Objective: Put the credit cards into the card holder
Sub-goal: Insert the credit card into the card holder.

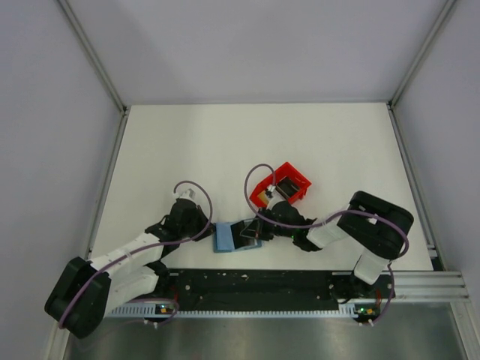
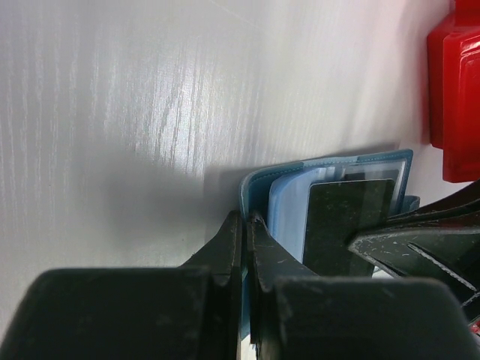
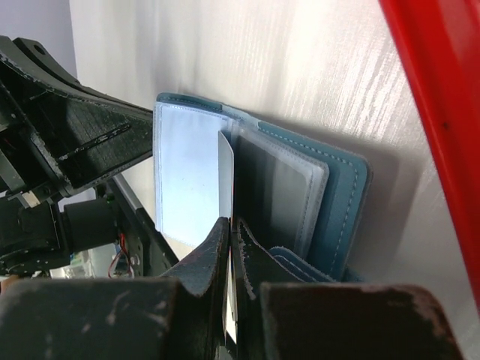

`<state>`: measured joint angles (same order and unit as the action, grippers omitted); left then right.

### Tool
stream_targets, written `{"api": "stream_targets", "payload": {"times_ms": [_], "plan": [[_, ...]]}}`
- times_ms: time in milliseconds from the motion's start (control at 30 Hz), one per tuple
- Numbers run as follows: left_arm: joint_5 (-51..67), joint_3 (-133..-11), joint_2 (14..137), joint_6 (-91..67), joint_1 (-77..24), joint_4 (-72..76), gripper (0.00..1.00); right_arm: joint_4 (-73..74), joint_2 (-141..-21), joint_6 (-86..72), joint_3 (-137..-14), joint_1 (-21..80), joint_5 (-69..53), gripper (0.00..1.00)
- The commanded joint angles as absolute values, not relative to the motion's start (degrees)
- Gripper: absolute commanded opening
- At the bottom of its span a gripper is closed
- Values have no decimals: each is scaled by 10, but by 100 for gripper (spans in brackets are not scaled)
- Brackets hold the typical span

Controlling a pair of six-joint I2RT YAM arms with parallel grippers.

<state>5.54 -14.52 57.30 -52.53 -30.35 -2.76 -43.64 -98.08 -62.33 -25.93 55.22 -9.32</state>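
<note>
**Two claws meet over an open card holder at the counter's near edge**

A white counter with a faint wood-like grain fills the cell, closed in by plain pale grey walls and slim metal corner posts; a dark rail runs along the near edge, where the arm bases sit; the teal-blue card holder lies spread open close to that edge, between the two arms, its long axis running left to right along the rail, pockets facing up; a red bin stands just beyond it, toward the right arm; the left claw is closed tight on the holder's teal cover at its left edge, pinning that flap; the right claw is closed tight on a pale card, held on edge with its length pointing away from the fingers and in among the clear pockets; from the left wrist a dark card face shows against those pockets, though whether it sits in a sleeve cannot be told
</note>
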Motion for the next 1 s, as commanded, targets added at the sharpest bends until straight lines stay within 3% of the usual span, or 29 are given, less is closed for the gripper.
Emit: {"api": "stream_targets", "payload": {"times_ms": [0,233,667,967], "plan": [[34,-141,584,-515,-302,-48,0,-349,-935,-593,-264,548,-38,0],[34,-140,584,-515,-301,-47,0,-276,-894,-577,-275,548,-6,0],[33,-138,591,-518,-302,-42,0,-359,-966,-601,-282,549,-62,0],[20,-143,601,-527,-302,-54,0,-372,-888,-574,-249,559,-13,0]]}}
